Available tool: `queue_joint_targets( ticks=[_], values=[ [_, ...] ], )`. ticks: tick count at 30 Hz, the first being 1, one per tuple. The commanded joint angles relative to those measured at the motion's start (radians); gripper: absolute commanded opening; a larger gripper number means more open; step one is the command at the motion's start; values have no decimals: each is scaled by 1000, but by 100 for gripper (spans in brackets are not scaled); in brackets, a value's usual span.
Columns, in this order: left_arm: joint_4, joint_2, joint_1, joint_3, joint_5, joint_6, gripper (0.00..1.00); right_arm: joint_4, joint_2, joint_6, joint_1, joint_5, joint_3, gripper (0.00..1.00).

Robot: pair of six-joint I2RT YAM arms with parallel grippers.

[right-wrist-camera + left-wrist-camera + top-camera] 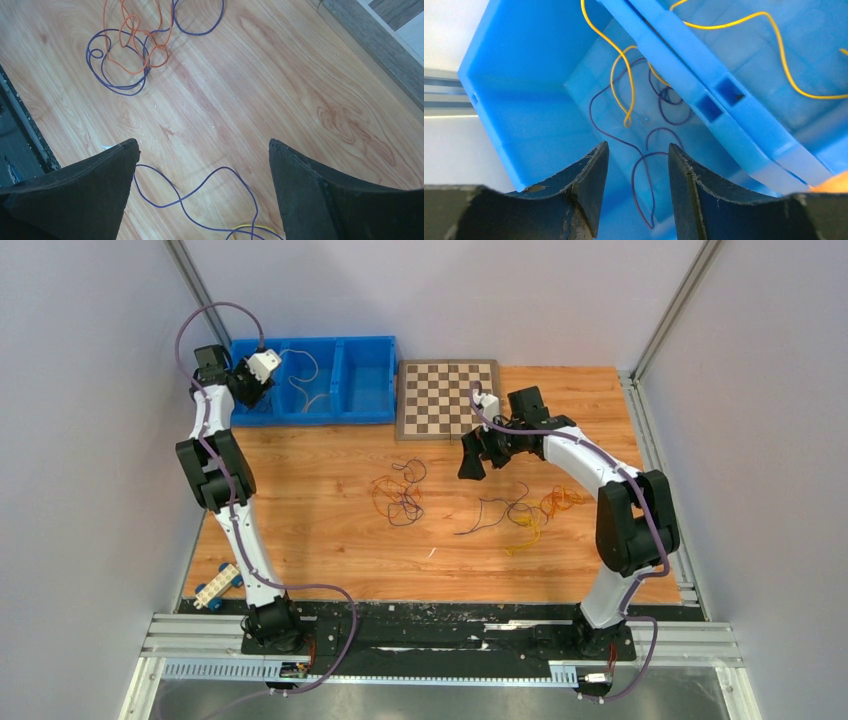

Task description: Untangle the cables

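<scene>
cables lie in three places. on the wooden surface (320, 540), left of centre, an orange and dark tangle (400, 492) sits in loose loops. to its right, well apart, a second tangle (525, 510) of dark, orange and yellow strands spreads out near the right arm (600, 470). the rest are in the blue bin (365, 390) at the far left of the surface, where a pale strand (300, 385) shows in the middle compartment.

left wrist view: a yellow cable (621, 75) and a purple cable (644, 165) lie slack and overlapping on the floor of one compartment. another yellow cable (784, 65) lies beyond the divider wall (704, 95), in the neighbouring compartment. the left fingers (591, 180) hang above the first compartment, parted by a moderate gap, with nothing gripped. the purple loop shows through the gap, lower down and untouched.

right wrist view: the right fingers (110, 185) are spread wide over the wood and grip nothing. a single purple strand (200, 192) snakes along the surface in the gap between them, with a yellow bit (250, 229) at the lower edge. further off lie orange and purple loops (135, 50), interlaced.

a chessboard (447, 398) lies just beside the bin, on its right. a small pale toy with blue wheels (217, 587) sits at the near left edge, by the left arm (225, 500).
</scene>
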Motion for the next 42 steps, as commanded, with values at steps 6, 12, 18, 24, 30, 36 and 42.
queue_joint_targets(
  ticks=[6,12,18,24,30,36,42],
  values=[
    [214,92,8,46,41,0,53,3,46,-24,59,41,63,100],
    [344,136,8,51,-2,-3,30,0,52,-33,76,60,62,100],
    [478,117,8,18,40,-97,0,-10,47,-43,86,74,56,100],
    [612,0,11,-96,105,-211,0,-11,45,-48,86,80,55,100],
    [605,-97,20,-141,144,-322,0,-11,34,-50,85,77,44,100],
    [647,-170,22,-192,126,-498,0,-11,13,-54,87,81,25,100],
    [554,-184,22,-143,148,-677,0,-11,7,-54,84,82,15,100]
  ],
)
